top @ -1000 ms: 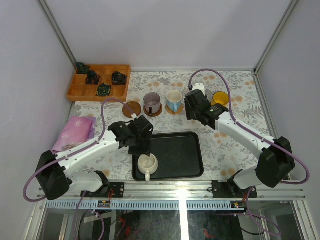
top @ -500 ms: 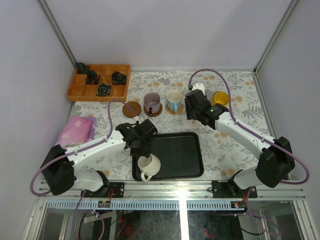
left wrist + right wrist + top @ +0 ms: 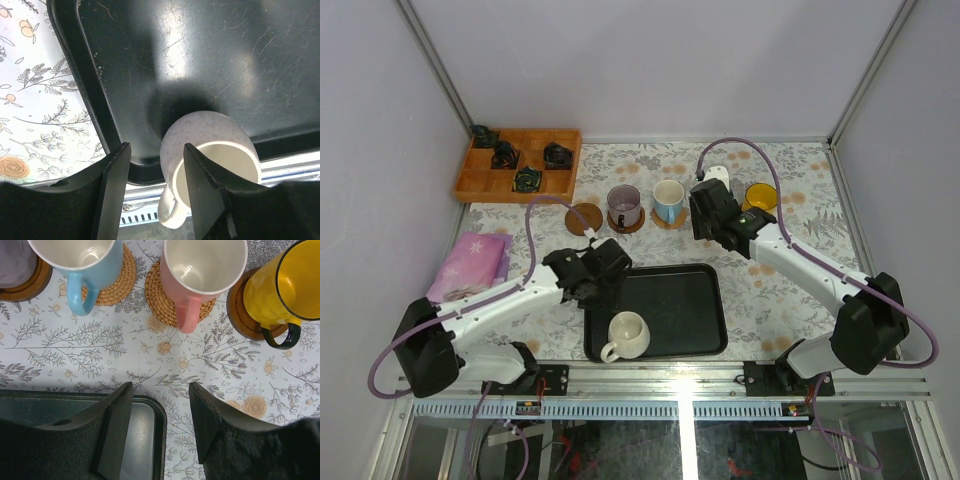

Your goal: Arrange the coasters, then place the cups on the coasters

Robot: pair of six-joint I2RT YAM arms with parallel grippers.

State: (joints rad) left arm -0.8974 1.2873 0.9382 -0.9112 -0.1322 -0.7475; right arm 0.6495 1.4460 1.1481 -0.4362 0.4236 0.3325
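A cream-white cup (image 3: 625, 335) stands on the black tray (image 3: 680, 300) at its near left corner, handle toward the table edge. My left gripper (image 3: 598, 295) hovers open just behind it. In the left wrist view the cup (image 3: 210, 150) shows past my left gripper (image 3: 156, 147), its wall between the fingers. One coaster (image 3: 584, 217) lies bare. Mauve (image 3: 623, 205), blue (image 3: 668, 200) and yellow (image 3: 760, 196) cups sit on coasters. My right gripper (image 3: 161, 387) is open and empty before the pink cup (image 3: 200, 265) on its woven coaster (image 3: 155, 295).
A wooden compartment box (image 3: 517, 165) with small dark objects sits at the back left. A folded pink cloth (image 3: 470, 262) lies left of the tray. The tray corner (image 3: 145, 440) lies under my right gripper. Cage walls close in the sides and back.
The white cup tipped under my left gripper half a second ago and now stands again, shifted slightly right with its handle turned left. My left gripper has hardly moved. The right arm is still.
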